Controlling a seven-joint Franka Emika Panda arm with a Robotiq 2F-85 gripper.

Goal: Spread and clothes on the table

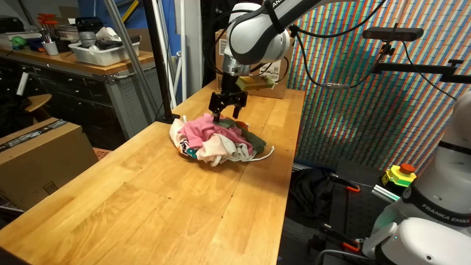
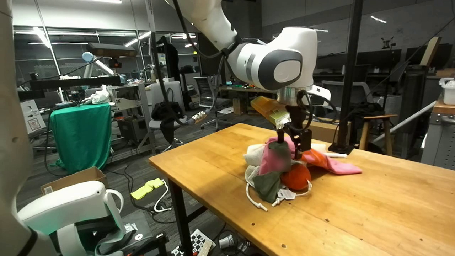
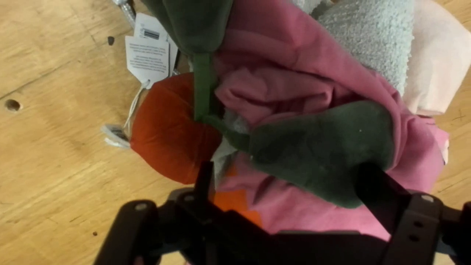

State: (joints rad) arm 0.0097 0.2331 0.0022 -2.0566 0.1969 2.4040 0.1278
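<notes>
The clothes lie in one bunched heap on the light-brown wooden table (image 1: pixel 176 198). A bright pink garment (image 1: pixel 200 129) is crumpled across the top, with a peach-pink piece (image 1: pixel 212 148) at its side. A pale mint-white fabric (image 3: pixel 368 40) shows beside the peach in the wrist view. Dark green flaps (image 3: pixel 323 147) and an orange-red rounded piece (image 3: pixel 173 129) rest on and against the pink. My gripper (image 1: pixel 226 117) points down over the heap with its jaws wide apart. One finger (image 3: pixel 371 184) overlaps a green flap; whether it touches is unclear. Nothing is pinched between the fingers.
White cords (image 2: pixel 254 201) and paper tags (image 3: pixel 147 55) stick out of the heap. Behind the arm stands a cardboard box (image 1: pixel 283 79) on the far table end. A black post (image 2: pixel 350 81) rises at the table's edge beside the heap.
</notes>
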